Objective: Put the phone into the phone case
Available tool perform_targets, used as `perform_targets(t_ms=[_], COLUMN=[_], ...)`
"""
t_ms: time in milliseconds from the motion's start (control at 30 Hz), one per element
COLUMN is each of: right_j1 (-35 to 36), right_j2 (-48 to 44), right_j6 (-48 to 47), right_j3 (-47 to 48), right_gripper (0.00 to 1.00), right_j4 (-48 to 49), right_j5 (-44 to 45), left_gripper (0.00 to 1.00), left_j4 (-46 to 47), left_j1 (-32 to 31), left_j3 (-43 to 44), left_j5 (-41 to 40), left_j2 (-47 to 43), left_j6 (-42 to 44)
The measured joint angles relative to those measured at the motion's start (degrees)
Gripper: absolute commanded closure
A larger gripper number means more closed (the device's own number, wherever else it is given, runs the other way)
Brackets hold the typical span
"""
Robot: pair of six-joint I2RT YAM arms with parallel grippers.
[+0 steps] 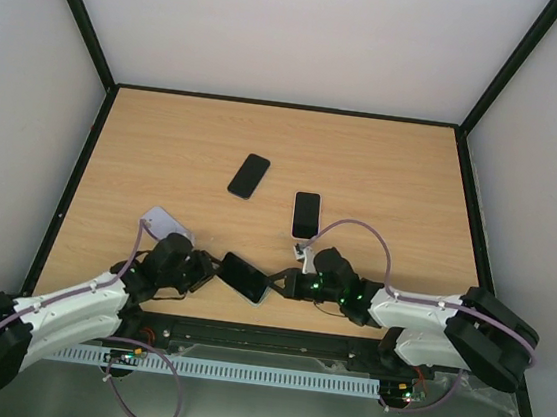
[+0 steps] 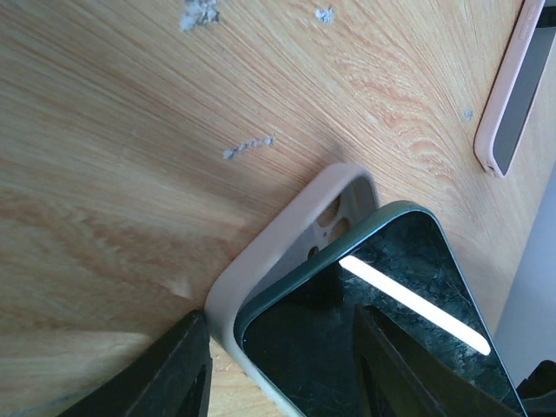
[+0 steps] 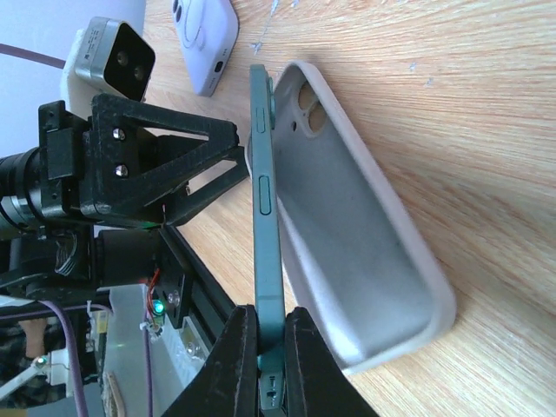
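A dark green phone (image 1: pixel 243 277) is held between my two grippers near the table's front edge. My right gripper (image 3: pixel 271 347) is shut on the phone's (image 3: pixel 265 200) lower end and holds it at a slant, screen up. Its camera end sits inside the pale beige phone case (image 3: pixel 356 252), while its lower end stands away from the case. My left gripper (image 2: pixel 282 373) is open around the top corner of the case (image 2: pixel 287 234) and phone (image 2: pixel 382 304). One finger (image 2: pixel 178 373) touches the case's outer rim and the other (image 2: pixel 391 365) hovers over the screen.
A bare black phone (image 1: pixel 249 175) and a second phone in a pale case (image 1: pixel 305 215) lie mid-table. A white-lavender case (image 1: pixel 168 223) lies beside the left arm and also shows in the right wrist view (image 3: pixel 206 39). The black frame rail runs along the front edge.
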Motion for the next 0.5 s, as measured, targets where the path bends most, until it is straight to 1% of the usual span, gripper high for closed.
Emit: perform_targets(t_ms=[133,233,367,500], right_j1=[-0.02,-0.04,0.00,0.52], right_j2=[1.79,2.84,2.97,2.95], right_j6=[0.76,1.57,3.69,5.97], right_j3=[-0.04,-0.37,-2.49,-3.89], right_gripper=[0.98,0.98,0.97,0.93], right_j4=[2.03,3.61,6.78,8.76], right_j5=[0.13,0.46,1.57,2.97], left_gripper=[0.55,0.55,0.56,0.56], left_j4=[2.25,2.27,2.54,3.80], left_j1=[0.00,0.00,0.00,0.02], left_j3=[1.09,2.62,3.13,2.82], left_j5=[-0.02,-0.22,-0.24,0.44], left_j2=[3.65,5.90,7.17,7.50], left_j6=[0.85,2.12,3.06,2.51])
